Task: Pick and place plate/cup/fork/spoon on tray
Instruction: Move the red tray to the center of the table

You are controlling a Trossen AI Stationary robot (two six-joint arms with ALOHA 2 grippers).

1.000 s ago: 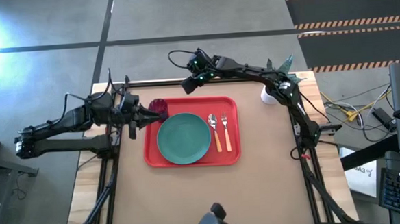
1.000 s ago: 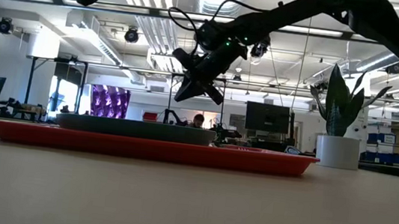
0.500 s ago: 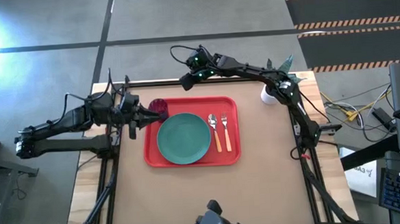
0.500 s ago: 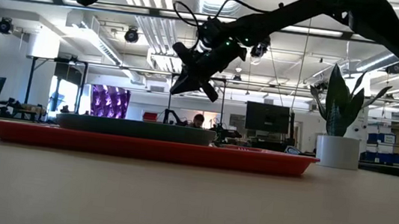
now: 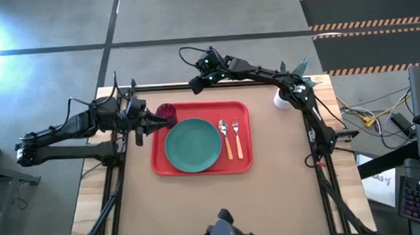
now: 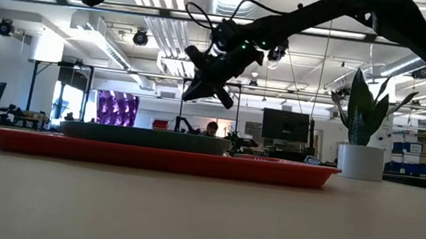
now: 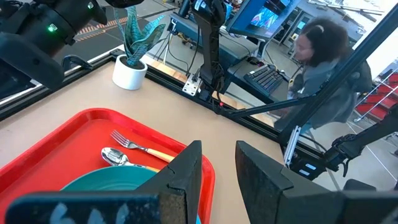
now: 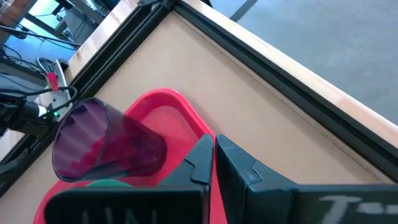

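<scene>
Tray (image 5: 202, 165): red, on the table (image 5: 222, 203), holding every dish.
Plate (image 5: 193, 144): teal, centre-left of the tray.
Spoon (image 5: 224, 135) and fork (image 5: 235, 135): side by side just right of the plate.
Cup (image 8: 102, 142): purple, upright in the tray's far-left corner, just beside the left gripper (image 5: 152, 121).
Left gripper: at the tray's left edge, fingers (image 7: 183, 180) slightly parted, holding nothing.
Right gripper (image 5: 195, 85): raised beyond the tray's far edge, fingers (image 8: 202, 163) closed together, empty.
Potted plant (image 5: 289, 92): far-right corner.
</scene>
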